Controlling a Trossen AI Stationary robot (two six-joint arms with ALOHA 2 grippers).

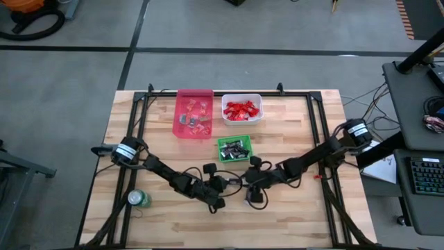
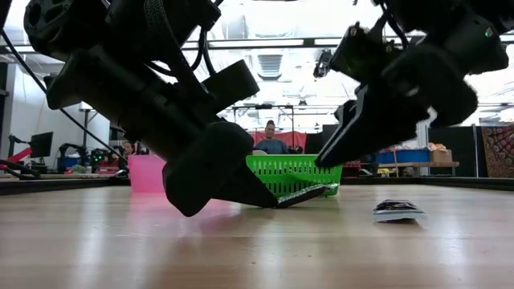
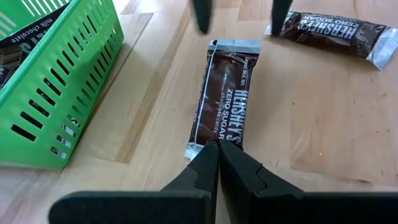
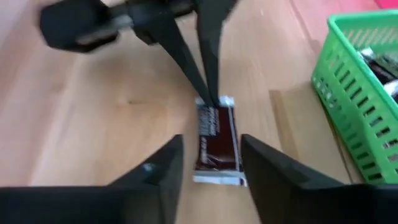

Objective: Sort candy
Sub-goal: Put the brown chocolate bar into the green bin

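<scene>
Holding dark-wrapped candy, green bin point(image 1: 233, 149); white bin point(image 1: 241, 110) red; pink bin point(image 1: 193, 114) mixed. Left gripper point(image 3: 217, 149) fingers together on bar point(image 3: 225, 109); right gripper point(image 4: 210, 152) fingers apart.

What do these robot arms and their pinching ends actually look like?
Both arms are dark, jointed, chunky black segments with black cables looping alongside. Each base joint carries a silvery ring. The left tool ends in two slim black tapered fingers; the right tool has two matching black fingers. No markings are readable.
</scene>
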